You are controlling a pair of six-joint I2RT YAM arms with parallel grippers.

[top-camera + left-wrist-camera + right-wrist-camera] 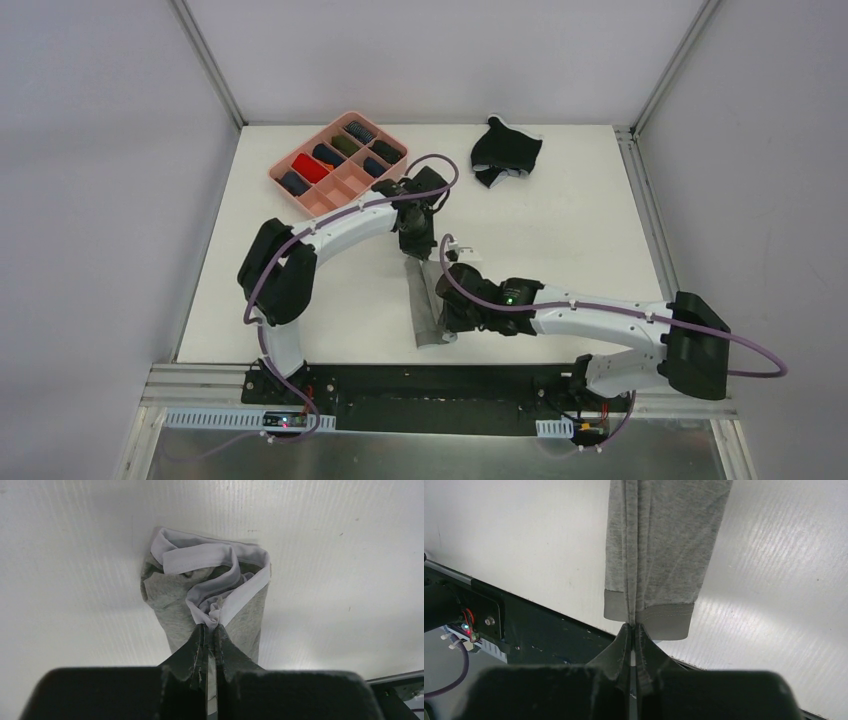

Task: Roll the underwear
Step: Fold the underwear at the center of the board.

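Near table point(560, 220) front: grey knit briefs point(424, 300), long narrow strip; left jaws grip bunched waistband, right jaws hem.

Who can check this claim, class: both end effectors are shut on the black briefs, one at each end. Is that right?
No: the colour is wrong. Both wrist views show the left end effector and right end effector shut on the grey briefs, one at each end; the black briefs lie apart, farther back.
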